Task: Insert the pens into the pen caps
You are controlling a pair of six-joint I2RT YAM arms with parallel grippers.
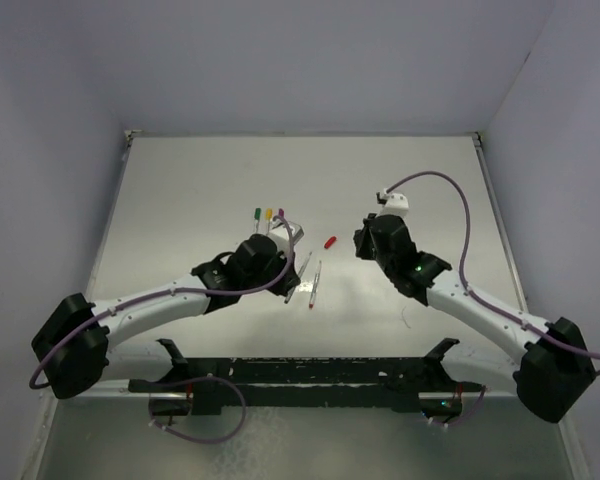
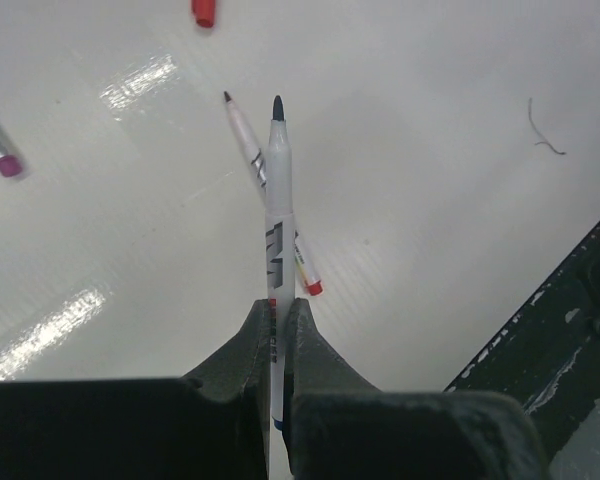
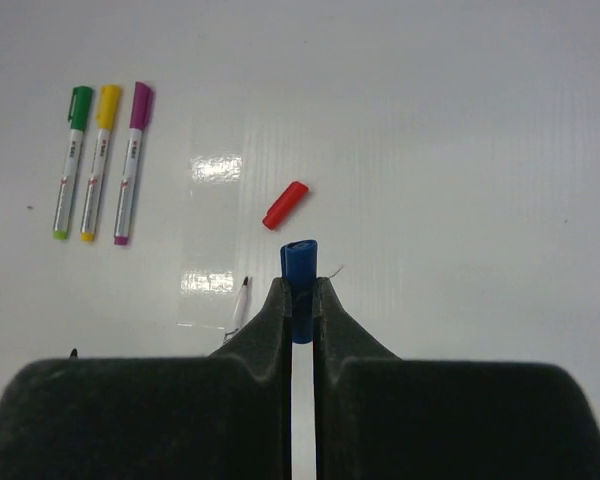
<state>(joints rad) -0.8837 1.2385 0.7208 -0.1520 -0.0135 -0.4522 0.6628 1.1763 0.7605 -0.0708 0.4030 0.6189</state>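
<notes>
Left wrist shows an uncapped white pen (image 2: 277, 200), dark-tipped

Three capped pens (image 3: 98, 165), loose red cap (image 3: 285, 205)

My top view looks down over the bench (image 1: 180, 200) from behind; both wrist views sit close, sharing the red cap (image 3: 285, 205).
</notes>
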